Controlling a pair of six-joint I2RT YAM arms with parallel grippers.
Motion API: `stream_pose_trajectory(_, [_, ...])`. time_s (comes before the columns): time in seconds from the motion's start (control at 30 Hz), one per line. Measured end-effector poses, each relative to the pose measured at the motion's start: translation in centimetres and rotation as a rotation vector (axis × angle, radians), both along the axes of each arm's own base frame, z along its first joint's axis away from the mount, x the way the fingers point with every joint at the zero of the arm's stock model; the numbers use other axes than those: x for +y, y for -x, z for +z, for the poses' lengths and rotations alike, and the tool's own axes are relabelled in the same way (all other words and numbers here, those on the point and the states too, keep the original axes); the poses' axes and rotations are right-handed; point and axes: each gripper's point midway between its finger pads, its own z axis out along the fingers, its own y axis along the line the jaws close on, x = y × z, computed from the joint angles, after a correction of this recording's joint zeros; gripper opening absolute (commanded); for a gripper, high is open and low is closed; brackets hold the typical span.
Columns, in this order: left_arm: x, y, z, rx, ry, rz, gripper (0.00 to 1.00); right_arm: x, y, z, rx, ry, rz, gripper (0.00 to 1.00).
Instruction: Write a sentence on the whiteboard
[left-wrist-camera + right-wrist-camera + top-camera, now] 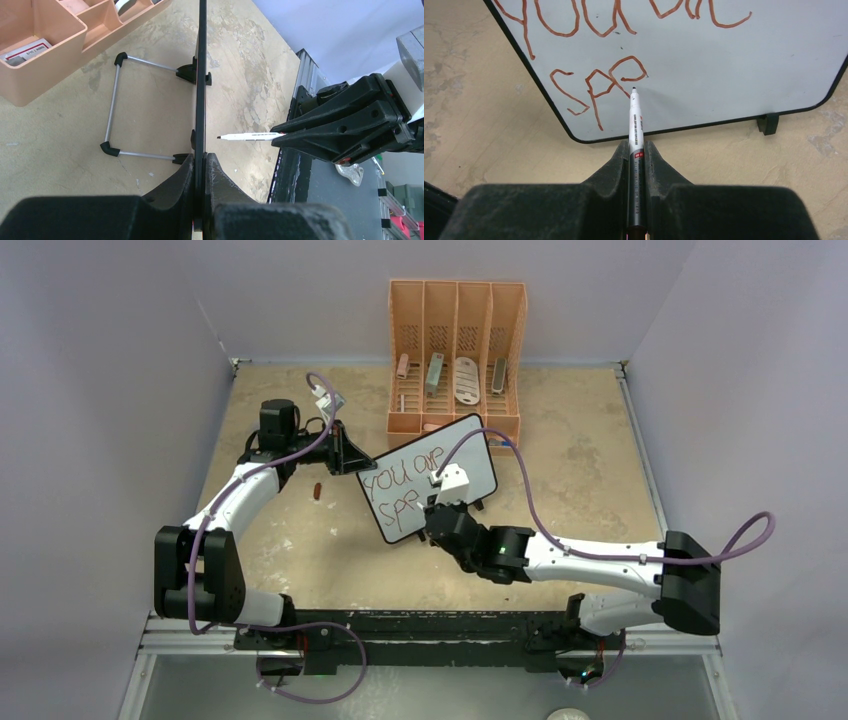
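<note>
My left fingers (176, 182) pinch the whiteboard (478, 445) standing on the table (585, 475), my right fingers (611, 167) grip the marker (636, 127), and the sentence (403, 466) reads only "you are spe", leaving "cial!" unwritten.

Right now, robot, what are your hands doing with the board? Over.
Left hand shut on edge of small black-framed whiteboard. Right hand shut on a white marker pen, tip just off the board. Red-brown sentence unfinished, second line begun. Nothing blocking.
</note>
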Motion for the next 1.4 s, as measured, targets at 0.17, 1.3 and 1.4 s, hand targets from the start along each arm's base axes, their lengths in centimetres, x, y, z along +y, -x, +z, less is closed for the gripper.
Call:
stream_pose_trajectory(0.17, [0.0,0.0,0.0,0.000,0.000,0.000,0.00,0.9,0.1,-0.8,0.008,0.010,0.032,0.00])
stream_pose_trajectory(1.3, [0.0,0.0,0.0,0.000,0.000,0.000,0.00,1.5,0.2,-2.2,0.029,0.034,0.050,0.00])
stream_pose_trajectory(1.4, [0.0,0.0,0.0,0.000,0.000,0.000,0.00,1.5,0.2,-2.2,0.030,0.034,0.048,0.00])
